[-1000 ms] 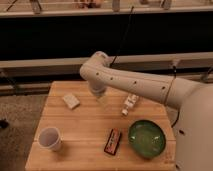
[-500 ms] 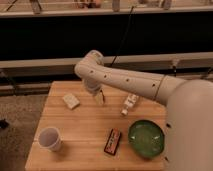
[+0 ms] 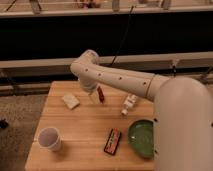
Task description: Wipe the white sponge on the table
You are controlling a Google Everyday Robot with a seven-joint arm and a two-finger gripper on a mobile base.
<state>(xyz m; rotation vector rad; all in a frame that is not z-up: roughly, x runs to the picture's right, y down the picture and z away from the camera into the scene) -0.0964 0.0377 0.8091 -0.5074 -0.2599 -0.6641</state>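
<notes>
Cup (image 3: 49,138), bottle (image 3: 129,104), green bowl (image 3: 141,138), dark packet (image 3: 112,141)

Jaws over far side of table (image 3: 82,127), just beside white sponge (image 3: 71,101); cup (image 3: 50,138) nr front.

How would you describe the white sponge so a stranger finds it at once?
Look at the light-wood table, on its far left part, just left of the gripper. The white sponge lies there: a small flat off-white block, unlike the taller paper cup near the front and the long white bottle further right.
</notes>
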